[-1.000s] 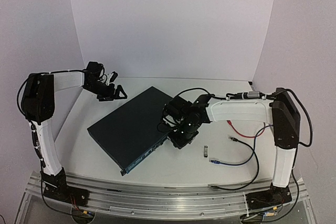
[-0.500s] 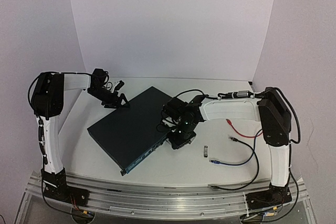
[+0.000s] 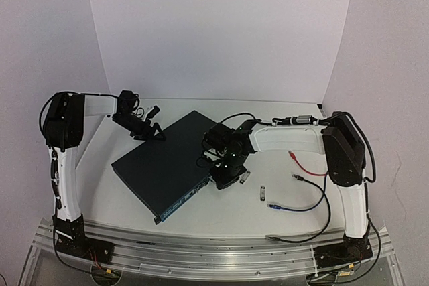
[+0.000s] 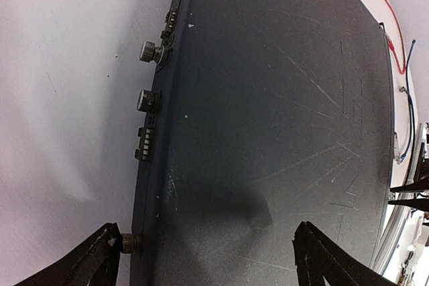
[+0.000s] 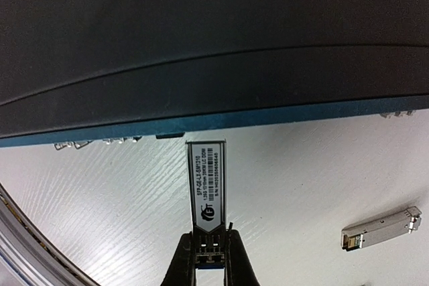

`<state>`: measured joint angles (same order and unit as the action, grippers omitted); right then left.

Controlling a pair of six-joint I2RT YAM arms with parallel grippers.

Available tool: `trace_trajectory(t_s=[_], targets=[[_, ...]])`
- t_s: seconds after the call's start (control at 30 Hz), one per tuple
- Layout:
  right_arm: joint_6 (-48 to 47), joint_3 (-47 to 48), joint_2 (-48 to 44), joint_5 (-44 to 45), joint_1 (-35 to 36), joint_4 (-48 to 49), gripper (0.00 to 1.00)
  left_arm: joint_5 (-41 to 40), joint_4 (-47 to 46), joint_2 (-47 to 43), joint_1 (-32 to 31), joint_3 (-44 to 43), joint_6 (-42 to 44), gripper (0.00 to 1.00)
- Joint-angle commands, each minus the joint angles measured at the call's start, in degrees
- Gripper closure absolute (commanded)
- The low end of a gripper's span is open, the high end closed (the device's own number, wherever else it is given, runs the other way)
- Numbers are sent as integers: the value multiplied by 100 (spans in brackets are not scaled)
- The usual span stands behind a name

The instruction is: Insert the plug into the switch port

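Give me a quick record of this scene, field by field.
Switch: flat rectangular dark navy metal box, lying on the table
Plug: silver metal module with white label, tip at the switch's port face, not inserted
Right fingers: shut on the plug's rear end
Left fingers: open, over the switch's far-left edge
Spare: second silver module, lying loose

In the right wrist view the switch (image 5: pixel 214 31) runs off three edges, the top line of the label print on the plug (image 5: pixel 208 179) is large enough to read, and whether its tip has entered a socket cannot be told. From above, the right gripper (image 3: pixel 226 173) covers the plug.
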<state>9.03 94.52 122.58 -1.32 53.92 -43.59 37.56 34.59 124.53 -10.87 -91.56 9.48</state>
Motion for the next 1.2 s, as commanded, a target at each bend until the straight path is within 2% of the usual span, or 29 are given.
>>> trace_trajectory(t_s=[0.0,0.53,1.17], targets=[[-27,112,27,-35,-19,-234,100,267,226,131,-99,-202,138,11],[-163,650,406,112,-31,-466,100,260,285,160,-103,-231,196,12],[-236,896,408,278,-52,-583,100,296,312,159,-107,-204,255,13]])
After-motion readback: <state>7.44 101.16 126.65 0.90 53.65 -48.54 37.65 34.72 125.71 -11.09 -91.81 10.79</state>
